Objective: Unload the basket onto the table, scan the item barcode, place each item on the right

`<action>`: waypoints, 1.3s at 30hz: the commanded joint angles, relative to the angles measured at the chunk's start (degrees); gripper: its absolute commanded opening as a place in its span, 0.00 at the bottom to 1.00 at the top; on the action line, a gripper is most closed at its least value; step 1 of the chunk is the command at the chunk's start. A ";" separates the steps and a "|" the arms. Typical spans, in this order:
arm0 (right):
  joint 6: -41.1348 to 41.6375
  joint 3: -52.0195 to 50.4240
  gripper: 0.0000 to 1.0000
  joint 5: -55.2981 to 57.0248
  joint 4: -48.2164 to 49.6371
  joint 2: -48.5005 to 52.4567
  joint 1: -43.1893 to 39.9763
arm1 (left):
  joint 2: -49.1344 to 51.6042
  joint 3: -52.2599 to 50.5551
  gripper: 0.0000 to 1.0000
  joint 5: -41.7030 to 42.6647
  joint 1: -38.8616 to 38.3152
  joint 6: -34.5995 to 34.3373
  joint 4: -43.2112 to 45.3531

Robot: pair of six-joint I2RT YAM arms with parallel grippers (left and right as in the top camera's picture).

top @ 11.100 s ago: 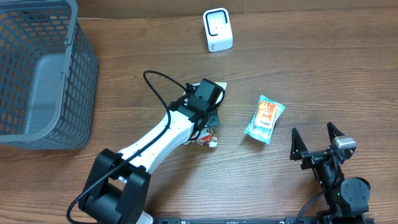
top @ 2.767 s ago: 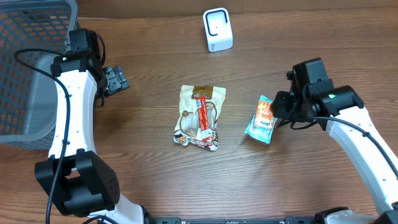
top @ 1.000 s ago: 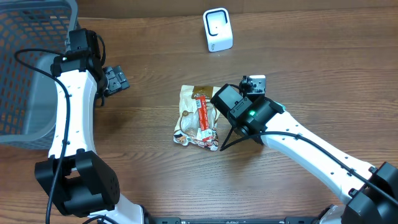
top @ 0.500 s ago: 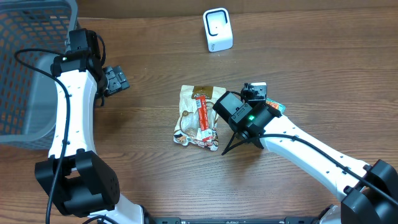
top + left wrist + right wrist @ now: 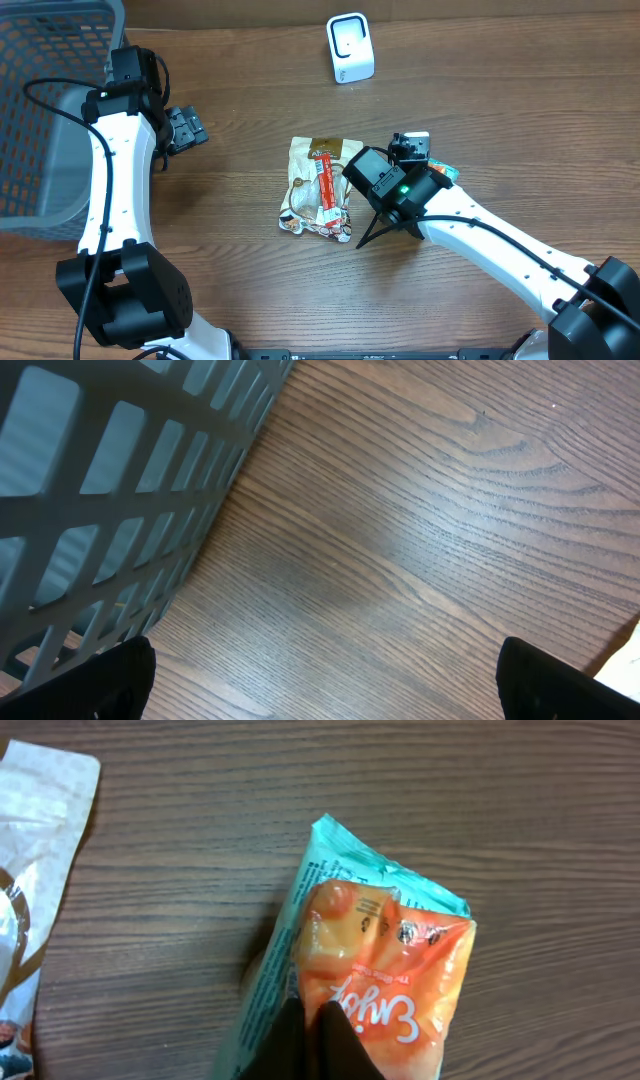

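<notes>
- Overhead, the wooden table (image 5: 520,90) fills the view.
- A grey mesh basket (image 5: 135,130) stands at the table's far left. What shows of its inside is bare grey floor.
- The right arm (image 5: 500,250) reaches in from the lower right to the middle of the table. The left arm (image 5: 110,180) rises along the basket's right wall.
- A tan snack bag (image 5: 320,185) lies flat at the centre, just left of the right arm's wrist.
- The packet (image 5: 370,960), teal with an orange face, lies flat on the table right of the bag and apart from it. Overhead, the wrist covers all but its teal corner.
- The right claw (image 5: 315,1040) is straight above the packet. Its dark tips are pressed together and touch the orange face near the packet's middle. I cannot tell whether any film is caught between them.
- A white scanner (image 5: 350,48) stands upright at the far edge, well apart from the packet.
- The left claw (image 5: 188,128) hangs beside the basket with its fingers (image 5: 130,680) spread wide, and only bare wood lies between them.
</notes>
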 commanded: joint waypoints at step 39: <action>-8.81 -9.70 0.04 -66.60 38.62 -1.62 -17.35 | -1.49 0.90 1.00 0.39 -0.07 1.05 -0.07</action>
